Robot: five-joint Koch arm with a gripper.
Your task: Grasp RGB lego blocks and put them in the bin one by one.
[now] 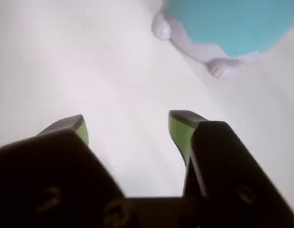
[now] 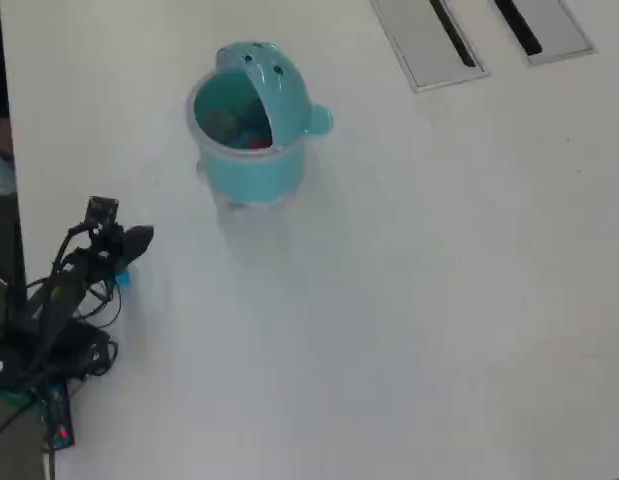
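Note:
The teal bin [image 2: 251, 170] stands on the white table with its dotted lid [image 2: 251, 62] flipped open and a knob on its right side. A red block [image 2: 259, 143] and a dull greenish lump [image 2: 221, 122] lie inside it; I cannot make out a light blue block there. In the wrist view the bin's body [image 1: 232, 23] fills the upper right, ahead of the jaws. My gripper [image 1: 129, 121] is open, its green pads [image 1: 180, 133] wide apart over bare table with nothing between them. In the overhead view the gripper [image 2: 142, 239] is to the lower left of the bin, apart from it.
A small blue patch [image 2: 119, 278] shows by the arm; I cannot tell what it is. The arm's base and cables [image 2: 39, 350] sit at the table's left edge. Two grey slotted panels [image 2: 429, 40] lie at the back right.

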